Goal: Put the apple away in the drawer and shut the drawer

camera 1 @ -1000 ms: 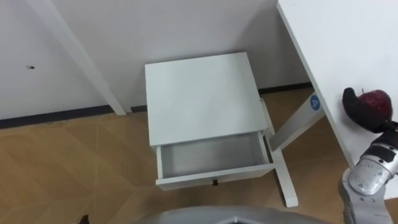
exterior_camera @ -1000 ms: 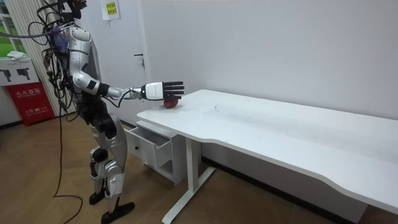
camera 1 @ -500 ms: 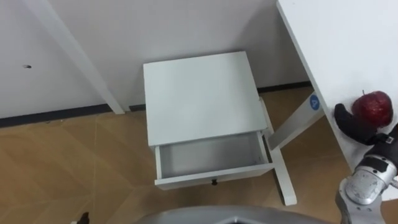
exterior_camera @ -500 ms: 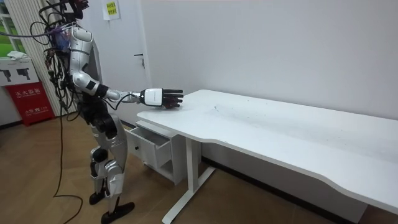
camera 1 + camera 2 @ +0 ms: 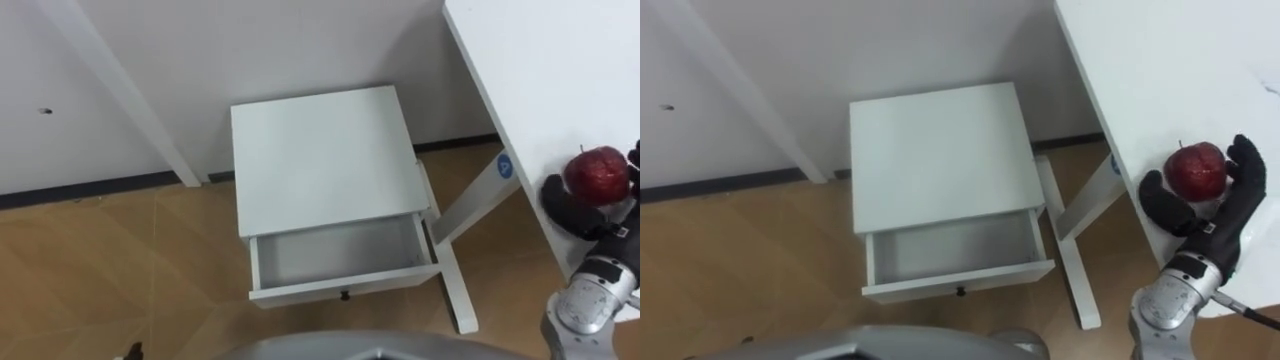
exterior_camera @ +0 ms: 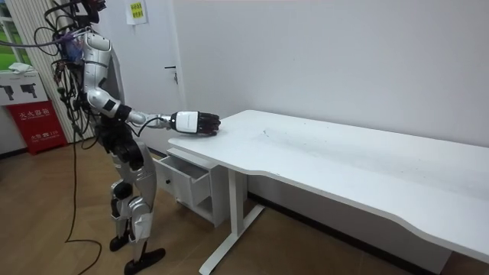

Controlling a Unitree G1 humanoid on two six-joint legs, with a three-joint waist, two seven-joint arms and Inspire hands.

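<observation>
**Apple between the right hand's open thumb and fingers on the tabletop; drawer stood open**

The drawer of the small white cabinet was pulled out toward the robot. Its pale bottom showed bare from wall to wall. The cabinet stood on the wooden floor against the wall, just beside the leg of the white tabletop.

The apple, dark red with its stem up, sat on the tabletop near the edge that faced the cabinet, well apart from the drawer. The right hand was just closing round it. The thumb was by the side toward the tabletop's edge, and the fingers were by the opposite side, so the apple lay between them above the palm.

In the room view the robot stood upright at the tabletop's end by the cabinet. Its right arm was stretched out level over the tabletop's corner.
</observation>
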